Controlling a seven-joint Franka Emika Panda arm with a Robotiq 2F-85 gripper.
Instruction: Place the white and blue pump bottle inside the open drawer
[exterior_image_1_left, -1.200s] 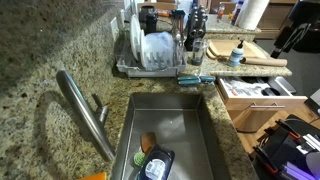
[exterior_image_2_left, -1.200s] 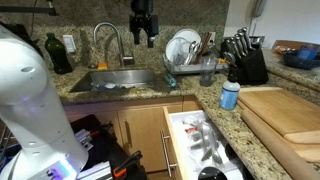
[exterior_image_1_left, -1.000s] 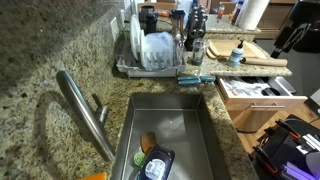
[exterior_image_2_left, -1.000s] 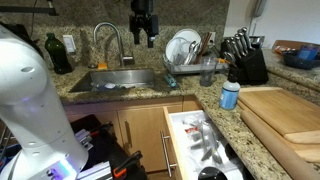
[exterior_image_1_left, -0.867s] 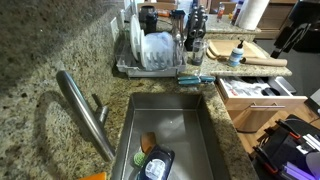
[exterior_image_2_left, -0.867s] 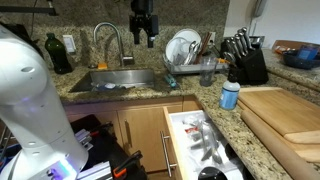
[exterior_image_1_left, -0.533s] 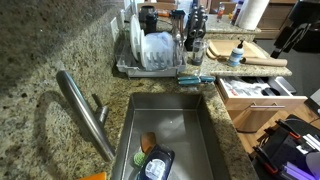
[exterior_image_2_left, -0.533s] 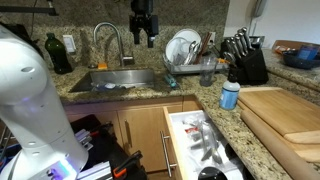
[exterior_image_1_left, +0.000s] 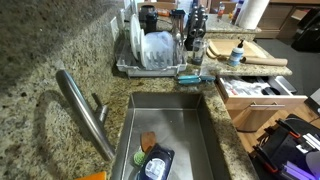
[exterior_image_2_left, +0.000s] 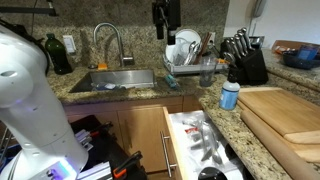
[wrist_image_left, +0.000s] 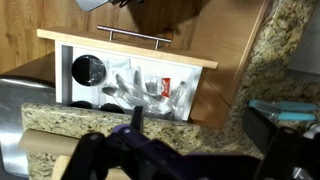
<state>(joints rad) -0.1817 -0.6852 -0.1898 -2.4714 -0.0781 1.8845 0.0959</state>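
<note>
The white and blue pump bottle (exterior_image_2_left: 230, 95) stands on the granite counter beside the wooden cutting board, and it also shows in an exterior view (exterior_image_1_left: 237, 53). The open drawer (exterior_image_2_left: 178, 137) below the counter holds plastic-wrapped items; it also shows in an exterior view (exterior_image_1_left: 262, 103) and in the wrist view (wrist_image_left: 62, 68). My gripper (exterior_image_2_left: 166, 28) hangs high above the dish rack, well left of the bottle and far above it. In the wrist view its fingers (wrist_image_left: 205, 140) are spread apart with nothing between them. The bottle is out of the wrist view.
A dish rack (exterior_image_2_left: 190, 62) with plates, a knife block (exterior_image_2_left: 245, 62), a sink (exterior_image_2_left: 112, 80) with a faucet (exterior_image_2_left: 110, 40), a teal brush (exterior_image_1_left: 195, 78) on the counter and a cutting board (exterior_image_2_left: 285, 112) surround the bottle.
My gripper has moved right, from above the sink to above the dish rack. The arm still shows at the right edge of the view that looks along the sink.
</note>
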